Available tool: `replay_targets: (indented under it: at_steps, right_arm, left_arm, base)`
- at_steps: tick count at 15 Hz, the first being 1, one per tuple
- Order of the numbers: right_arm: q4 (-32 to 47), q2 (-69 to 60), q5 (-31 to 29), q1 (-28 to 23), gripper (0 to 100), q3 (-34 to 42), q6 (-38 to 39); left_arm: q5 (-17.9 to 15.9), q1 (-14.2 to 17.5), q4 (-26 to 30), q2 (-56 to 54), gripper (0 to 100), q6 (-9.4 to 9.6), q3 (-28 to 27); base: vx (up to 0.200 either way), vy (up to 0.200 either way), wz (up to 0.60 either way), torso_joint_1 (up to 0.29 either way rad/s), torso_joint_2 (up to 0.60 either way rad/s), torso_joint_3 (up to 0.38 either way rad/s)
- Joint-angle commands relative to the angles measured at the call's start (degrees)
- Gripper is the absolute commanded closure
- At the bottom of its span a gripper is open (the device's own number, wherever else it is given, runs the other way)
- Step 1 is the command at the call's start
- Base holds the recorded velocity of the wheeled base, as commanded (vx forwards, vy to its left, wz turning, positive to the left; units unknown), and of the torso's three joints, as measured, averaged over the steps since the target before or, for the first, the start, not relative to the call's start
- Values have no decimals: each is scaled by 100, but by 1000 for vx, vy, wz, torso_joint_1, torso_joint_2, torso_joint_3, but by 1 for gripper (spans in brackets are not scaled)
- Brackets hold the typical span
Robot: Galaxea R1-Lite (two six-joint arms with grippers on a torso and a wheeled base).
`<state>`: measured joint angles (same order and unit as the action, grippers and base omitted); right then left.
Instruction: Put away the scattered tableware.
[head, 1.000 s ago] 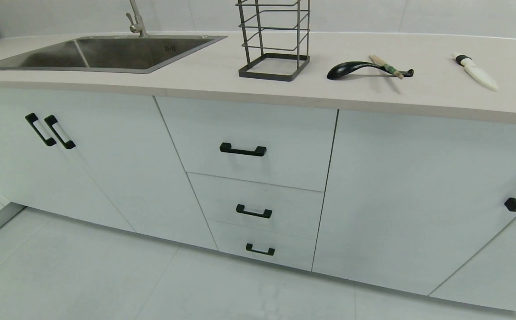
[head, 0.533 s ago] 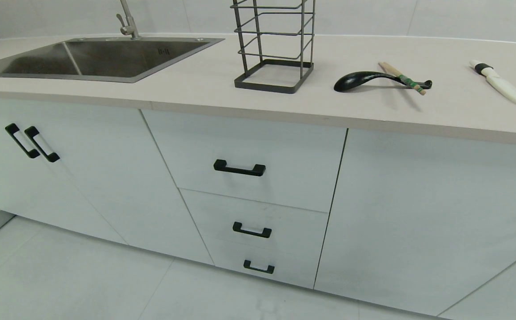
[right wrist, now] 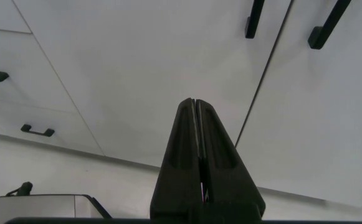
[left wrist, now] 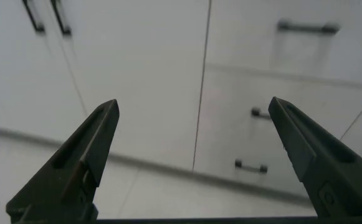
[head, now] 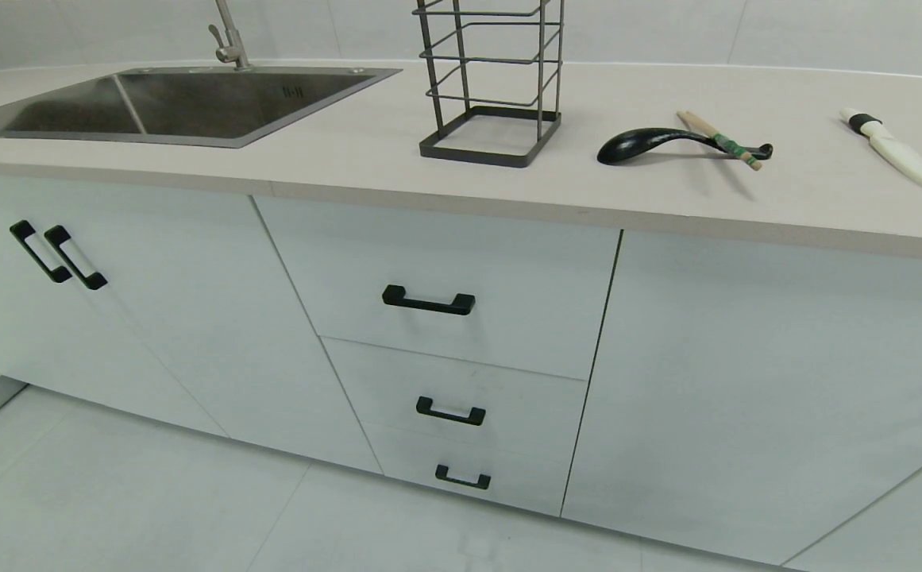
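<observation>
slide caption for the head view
Black spoon with chopsticks across its handle and a white knife lie on the countertop beside a wire rack.

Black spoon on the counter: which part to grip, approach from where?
Black spoon: probably the handle mid-arch, from above, jaws across it. It bows up off the counter there, clear of the low bowl and the wooden stick crossing its tail end.
</observation>
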<state>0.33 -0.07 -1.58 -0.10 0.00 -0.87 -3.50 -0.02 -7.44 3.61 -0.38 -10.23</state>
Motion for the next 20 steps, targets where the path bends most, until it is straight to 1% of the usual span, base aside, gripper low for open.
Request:
replay_targets:
  at_steps: [1,2,3,4,5,7,9,10,11,12,14,15,16,17,18,19,20]
  right_arm:
    - [2,7,-9,1,100,0,-1]
    - [2,7,0,1,100,0,-1]
    - [2,7,0,1,100,0,-1]
    - [2,7,0,1,100,0,-1]
    - [2,7,0,1,100,0,-1]
    - [2,7,0,1,100,0,-1]
    - [2,7,0,1,100,0,-1]
    - [2,7,0,1,100,0,-1]
    - [2,7,0,1,100,0,-1]
    - [2,7,0,1,100,0,-1]
    - [2,7,0,1,100,0,-1]
    - [2,7,0,1,100,0,-1]
    - [2,7,0,1,100,0,-1]
    - [2,7,0,1,100,0,-1]
    - [2,7,0,1,100,0,-1]
    - [2,7,0,1,100,0,-1]
    - [2,7,0,1,100,0,-1]
  left_arm:
    - [-459,-138,41,834,0,811,-507]
    - [-766,-296,49,1054,0,1391,-550]
    - [-1232,-516,49,1450,0,2235,-586]
    - [-1540,-666,76,1880,0,3026,-630]
    - [-1724,-789,155,2223,0,3676,-770]
    - [-1742,-1087,594,3014,0,4793,-1385]
    - [-1751,-1219,1007,3603,0,5689,-1913]
    - [-1733,-1360,1174,3788,0,6023,-1974]
    - [-1724,-1500,1236,3884,0,6234,-1948]
    - [-1716,-1650,1253,3902,0,6331,-1904]
    - [-1716,-1826,1297,4086,0,6366,-1886]
    - [-1707,-2010,1297,4341,0,6383,-1904]
    - [-1689,-2160,1297,4623,0,6471,-1922]
    - [-1689,-2353,1289,5211,0,6849,-2009]
    - [-1672,-2485,1289,5598,0,7148,-2062]
    - [-1619,-2634,1289,5950,0,7368,-2071]
    - [-1513,-2801,1289,6231,0,7447,-2062]
  base:
    - [0,0,0,0,0,0]
    - [0,0,0,0,0,0]
    - [0,0,0,0,0,0]
    - [0,0,0,0,0,0]
    - [0,0,0,0,0,0]
    - [0,0,0,0,0,0]
    - [0,0,0,0,0,0]
    - [0,0,0,0,0,0]
    - [0,0,0,0,0,0]
    - [0,0,0,0,0,0]
    - [0,0,0,0,0,0]
    - [0,0,0,0,0,0]
    - [0,0,0,0,0,0]
    - [0,0,0,0,0,0]
    - [0,0,0,0,0,0]
    - [0,0,0,0,0,0]
    - [0,0,0,0,0,0]
